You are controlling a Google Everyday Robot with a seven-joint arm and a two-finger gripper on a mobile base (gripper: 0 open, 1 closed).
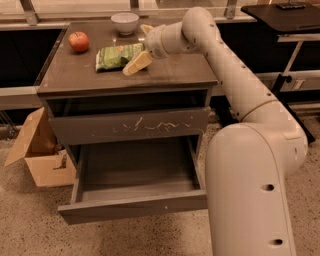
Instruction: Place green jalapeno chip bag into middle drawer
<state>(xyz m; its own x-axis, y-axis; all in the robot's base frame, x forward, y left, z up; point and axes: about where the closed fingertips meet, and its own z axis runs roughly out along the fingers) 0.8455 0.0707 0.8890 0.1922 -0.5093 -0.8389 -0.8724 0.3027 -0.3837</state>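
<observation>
The green jalapeno chip bag (116,56) lies flat on the dark cabinet top (170,75), left of centre. My gripper (141,46) is at the bag's right end, open, with one pale finger (136,63) resting by the bag's near corner and the other finger (146,29) behind it. The bag is not held. The middle drawer (132,206) is pulled out below, its plain front carrying a tiny pale speck and its inside bare.
A red apple (79,41) and a white bowl (125,22) sit on the cabinet top at the back left. The scratched drawer front (130,125) above is shut. A cardboard box (40,155) stands on the floor at left. A black table (280,15) stands at right.
</observation>
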